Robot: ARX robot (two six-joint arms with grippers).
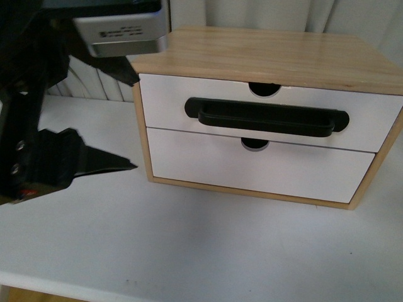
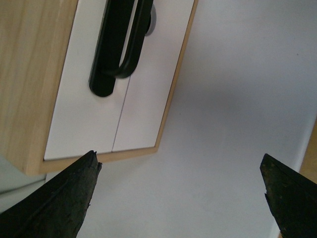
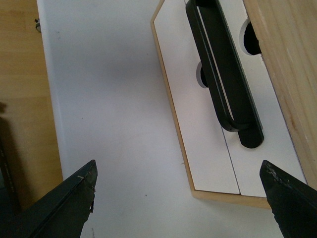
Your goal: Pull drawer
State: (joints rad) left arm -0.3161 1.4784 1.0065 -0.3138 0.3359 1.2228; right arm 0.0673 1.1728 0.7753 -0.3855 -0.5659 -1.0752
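The drawer [image 1: 365, 119] is the upper one in a small light-wood cabinet [image 1: 264, 53]. It has a white front, a long black bar handle [image 1: 264, 117] and a half-round notch [image 1: 264, 89] in its top edge, and it sits pushed in. My left gripper [image 1: 129, 124] hangs open just left of the cabinet's front corner, touching nothing. The left wrist view shows the left gripper [image 2: 179, 161] over bare table, the handle [image 2: 114, 49] further off. The right gripper [image 3: 179, 167] is open too, short of the cabinet's other corner, with the handle [image 3: 228, 84] ahead. It is out of the front view.
Below it lies a plain white drawer front [image 1: 208, 167] without a handle. The cabinet stands on a white table [image 1: 189, 245] whose front edge [image 1: 56, 284] is close. A pale curtain [image 1: 252, 12] hangs behind. Wooden floor [image 3: 20, 99] shows beyond the table's front edge.
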